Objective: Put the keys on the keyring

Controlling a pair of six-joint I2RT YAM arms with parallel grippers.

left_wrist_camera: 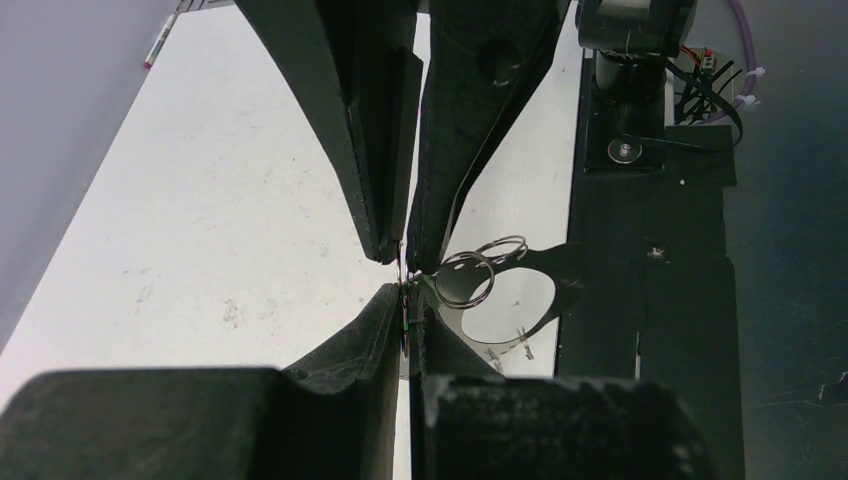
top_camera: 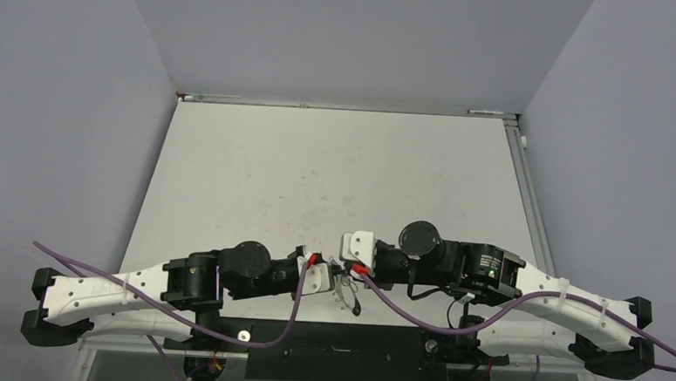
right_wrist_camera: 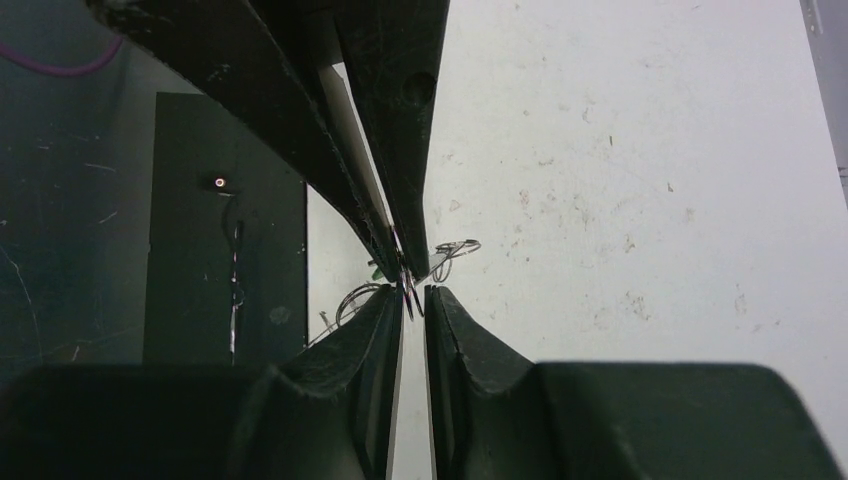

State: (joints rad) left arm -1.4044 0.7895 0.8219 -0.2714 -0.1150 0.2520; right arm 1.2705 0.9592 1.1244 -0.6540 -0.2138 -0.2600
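- Just beside the keyring [left_wrist_camera: 480, 298], the left gripper [left_wrist_camera: 408, 302] and the right gripper [right_wrist_camera: 412, 292] meet tip to tip, over the near edge of the counter [top_camera: 335, 173].
- Left jaws are clenched almost flat, with a thin green sliver, the key [left_wrist_camera: 404, 322], pinched between them, right next to the keyring.
- Right jaws are still closing on a thin strip of grey metal at the edge of the keyring. The rest of the keyring hangs off to one side of the tips.
- Small wire loops stand out from the rim of the keyring. Two of them show clearly in the left wrist view, overlapping each other.
- Whether the key touches the keyring, or sits on any of its loops, cannot be told, because that spot is hidden between the fingertips.
- Under the keyring the counter is pale and scuffed, and the black base plate [left_wrist_camera: 650, 300] lies close beside it.
- Both arms reach towards the keyring from opposite sides, with purple cables [top_camera: 415, 321] running along them.
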